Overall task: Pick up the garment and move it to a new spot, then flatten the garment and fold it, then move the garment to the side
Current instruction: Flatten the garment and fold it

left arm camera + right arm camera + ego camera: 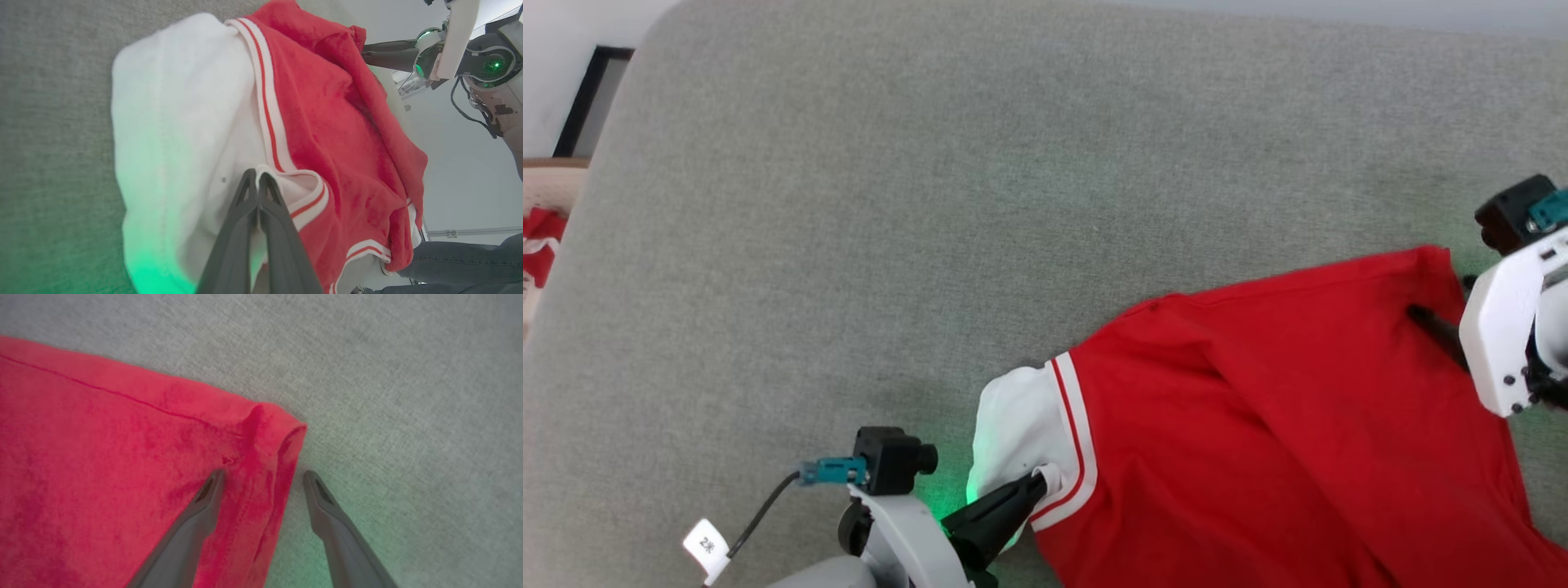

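While pinched, garment (1258,425) apparently spans left-right.

A bare indoor test room, lab-like, is suggested here. A broad desk covered in grey woven cloth (849,204) is seen against a plain white wall (556,49), where a dark-framed panel (592,98) is caught. Past the desk's edge, a person's legs in dark jeans (461,261) are picked up by the left wrist view.
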Tool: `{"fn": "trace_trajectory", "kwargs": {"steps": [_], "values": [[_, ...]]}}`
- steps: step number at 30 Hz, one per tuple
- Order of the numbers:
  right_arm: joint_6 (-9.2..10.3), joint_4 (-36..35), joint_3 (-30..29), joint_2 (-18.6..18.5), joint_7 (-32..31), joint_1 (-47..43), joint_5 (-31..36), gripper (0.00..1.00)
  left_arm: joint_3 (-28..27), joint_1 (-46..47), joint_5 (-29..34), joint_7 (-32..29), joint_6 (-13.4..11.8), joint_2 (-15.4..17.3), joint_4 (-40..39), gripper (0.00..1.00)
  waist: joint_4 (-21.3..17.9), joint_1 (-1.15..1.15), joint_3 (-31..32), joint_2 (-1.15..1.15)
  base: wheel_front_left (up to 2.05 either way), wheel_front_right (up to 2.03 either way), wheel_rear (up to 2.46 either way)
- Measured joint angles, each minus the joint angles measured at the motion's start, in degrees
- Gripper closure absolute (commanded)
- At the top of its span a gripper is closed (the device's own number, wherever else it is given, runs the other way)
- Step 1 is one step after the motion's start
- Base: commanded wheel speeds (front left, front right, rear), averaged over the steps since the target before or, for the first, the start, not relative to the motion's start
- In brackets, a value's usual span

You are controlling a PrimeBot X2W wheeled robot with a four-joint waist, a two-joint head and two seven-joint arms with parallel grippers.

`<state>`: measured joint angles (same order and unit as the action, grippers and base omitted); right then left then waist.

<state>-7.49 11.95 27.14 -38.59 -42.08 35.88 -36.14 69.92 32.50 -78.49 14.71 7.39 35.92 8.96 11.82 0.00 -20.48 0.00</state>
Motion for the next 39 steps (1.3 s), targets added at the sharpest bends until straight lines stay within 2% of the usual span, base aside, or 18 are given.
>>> {"fn": "trace_trajectory", "kwargs": {"steps": [3, 4, 5, 6, 12, 17, 22, 26, 29, 33, 36, 39], "values": [[0.00, 2.3, 4.6, -0.9, -0.1, 3.2, -1.0, 0.00, -0.1, 0.3, 0.0, 0.1, 0.0, -0.2, 0.1, 1.00, 0.3, 0.00, -0.7, 0.00, 0.00, 0.00, 0.00], [0.01, 2.7, 5.8, -1.2, 0.0, 4.0, -1.6, 0.54, -0.1, 0.3, -0.1, 0.1, 0.0, -0.3, 0.1, 1.00, 0.4, 0.00, -0.9, 0.00, 0.00, 0.00, 0.00], [0.01, 3.2, 6.8, -1.5, 0.3, 4.8, -2.2, 0.94, -0.3, 0.4, -0.2, 0.1, 0.0, -0.3, 0.1, 1.00, 0.5, 0.00, -1.0, 0.00, 0.00, 0.00, 0.00], [0.01, 3.8, 7.4, -1.5, 1.0, 5.3, -2.7, 1.00, -0.4, 0.3, -0.2, 0.2, 0.0, -0.3, 0.2, 1.00, 0.4, 0.00, -1.0, 0.00, 0.00, 0.00, 0.00], [-0.04, 10.0, 5.9, 1.1, 10.3, 7.4, -5.1, 1.00, -3.7, 0.5, -1.0, 0.2, 0.0, 1.1, 1.3, 1.00, 0.1, 0.00, -0.4, 0.00, 0.00, 0.00, 0.00], [-0.03, 16.8, -1.3, 4.0, 18.3, 12.9, -4.2, 1.00, -8.8, 5.5, -3.9, 0.3, 0.0, 3.6, 0.1, 1.00, -0.6, 0.00, 0.4, 0.00, 0.00, 0.00, 0.00], [-0.04, 22.8, -10.5, 7.4, 26.2, 22.6, -0.7, 1.00, -15.5, 17.8, -7.9, -2.4, 0.0, 5.1, 2.5, 1.00, -1.3, 0.00, -0.1, 0.00, 0.00, 0.00, 0.00], [-0.04, 27.2, -17.4, 10.4, 31.4, 32.7, 3.7, 1.00, -22.4, 31.7, -11.5, -4.9, 0.0, 3.2, 8.6, 1.00, -2.1, 0.00, -1.4, 0.00, 0.00, 0.00, 0.00], [-0.07, 30.4, -21.3, 13.2, 34.7, 40.6, 6.7, 1.00, -26.6, 42.4, -13.2, -5.7, 0.2, 0.7, 16.4, 1.00, -3.0, 0.00, -2.6, 0.00, 0.00, 0.00, 0.00], [-0.12, 33.7, -24.5, 16.3, 39.0, 49.6, 11.1, 1.00, -29.5, 56.1, -11.2, -5.2, 0.2, -2.0, 24.8, 1.00, -4.7, 0.00, -4.1, 0.00, 0.00, 0.00, 0.00], [-0.12, 36.7, -26.0, 17.1, 40.5, 53.2, 13.2, 1.00, -30.3, 60.8, -11.7, -6.7, 0.2, -3.7, 26.6, 1.00, -5.8, 0.00, -5.1, 0.00, 0.00, 0.00, 0.00], [-0.11, 40.4, -26.4, 17.6, 40.7, 53.5, 14.7, 1.00, -29.8, 59.7, -12.2, -8.3, 0.2, -3.9, 26.5, 1.00, -6.6, 0.00, -5.9, 0.00, 0.00, 0.00, 0.00]]}}
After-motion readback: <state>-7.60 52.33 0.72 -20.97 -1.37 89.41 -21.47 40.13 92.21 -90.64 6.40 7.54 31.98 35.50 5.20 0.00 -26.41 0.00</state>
